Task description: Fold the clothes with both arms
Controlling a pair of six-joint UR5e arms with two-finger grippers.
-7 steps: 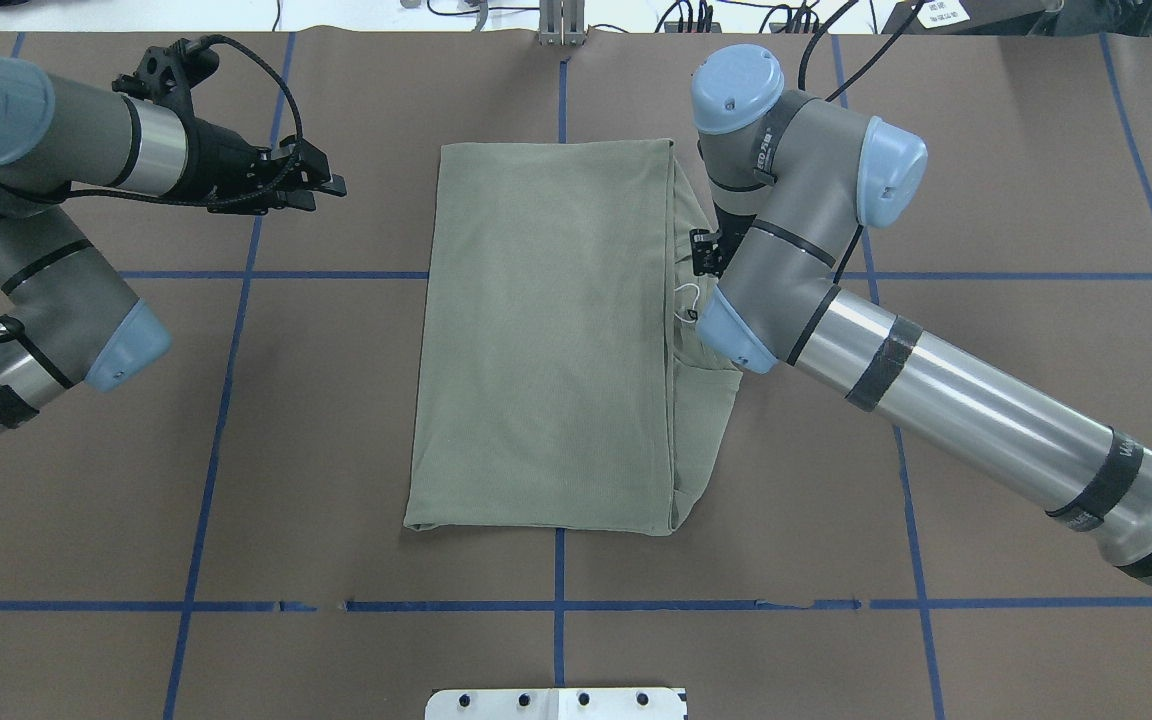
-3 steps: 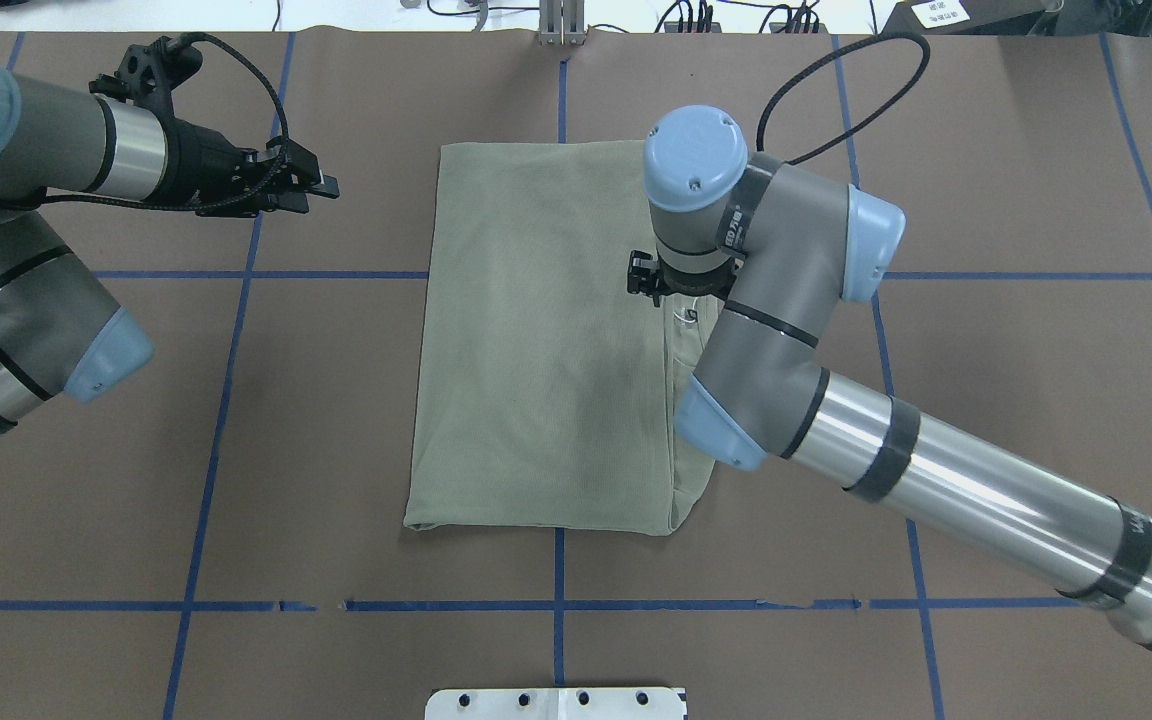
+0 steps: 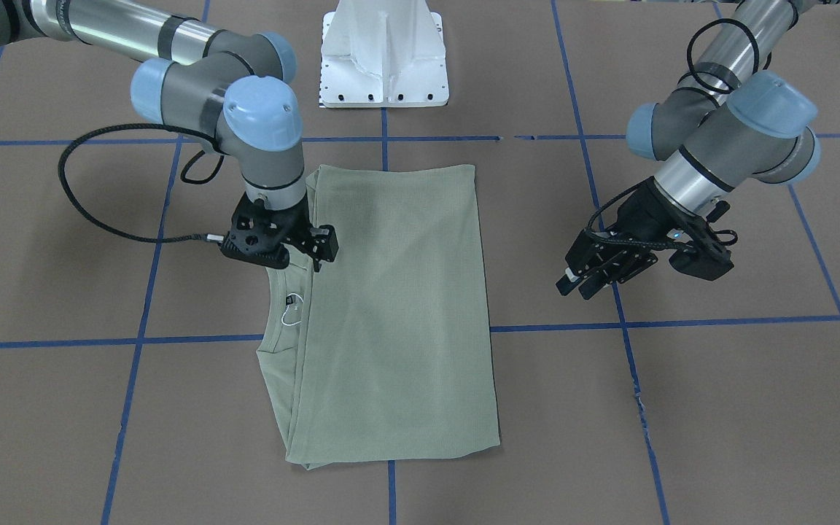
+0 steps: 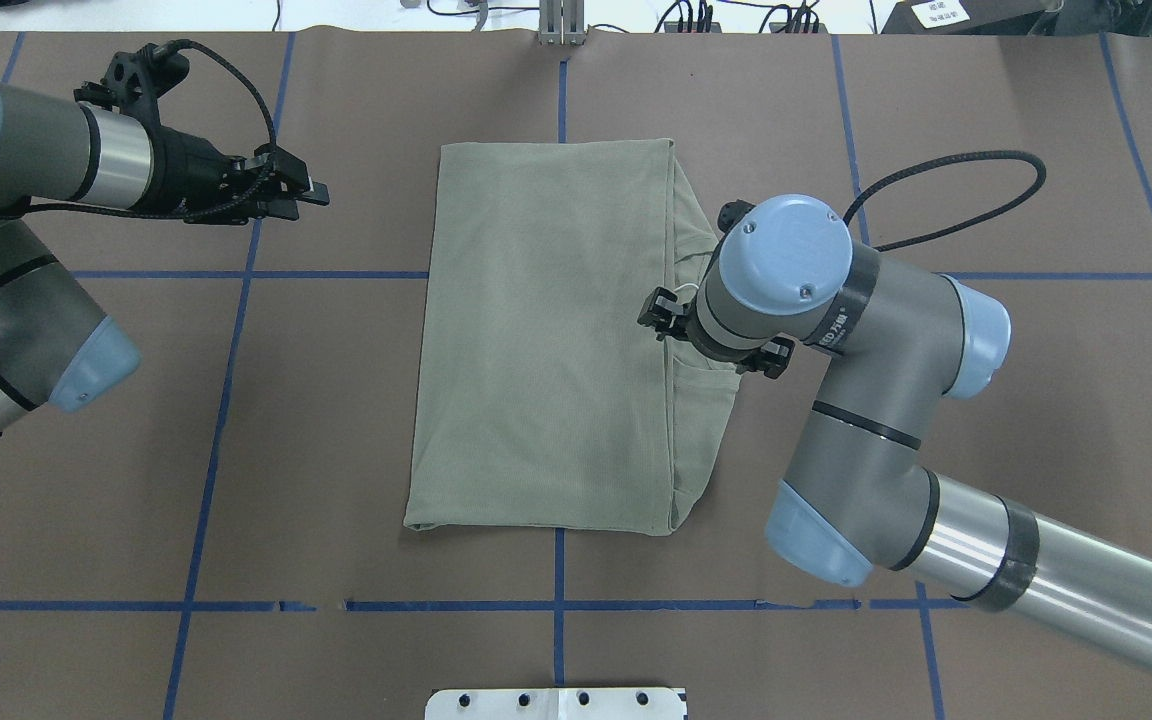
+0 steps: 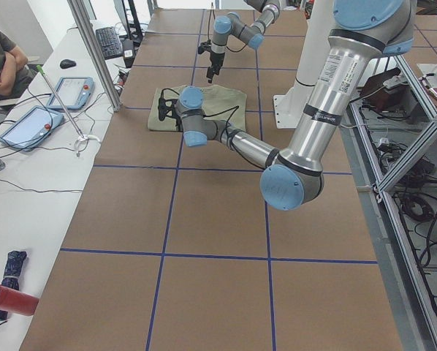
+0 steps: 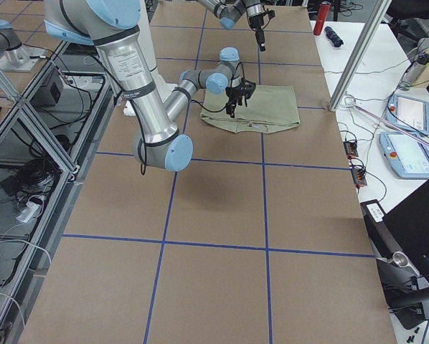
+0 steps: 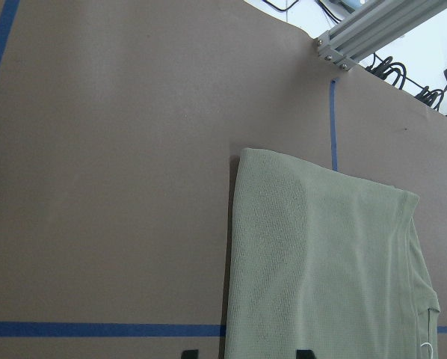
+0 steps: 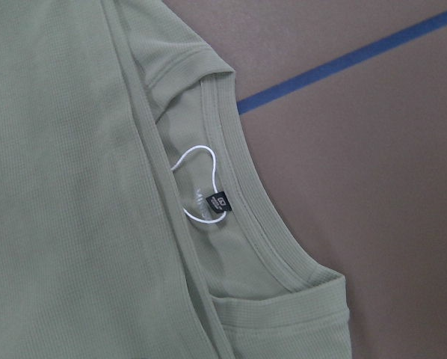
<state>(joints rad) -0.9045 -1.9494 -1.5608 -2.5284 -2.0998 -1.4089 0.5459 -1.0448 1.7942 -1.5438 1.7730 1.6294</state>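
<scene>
at the worktop's (image 4: 336,450) middle, shirt (image 4: 536,340) flat, folded lengthwise — right gripper (image 3: 278,251) newly shifted robotward over the collar (image 8: 242,176), empty, jaws fully open; left gripper (image 3: 580,283) backed far-left, parted, empty: regrasp probably next.

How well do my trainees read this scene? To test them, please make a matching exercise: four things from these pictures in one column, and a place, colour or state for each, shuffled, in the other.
Things:
1. shirt
2. left pincer
3. right pincer
4. neck label

Descriptions:
a. over the brown table, clear of the shirt
b. black, with a white string looped through it
c. sage green, folded, lying flat
d. over the shirt's collar side

Pairs: 1-c, 2-a, 3-d, 4-b
</scene>
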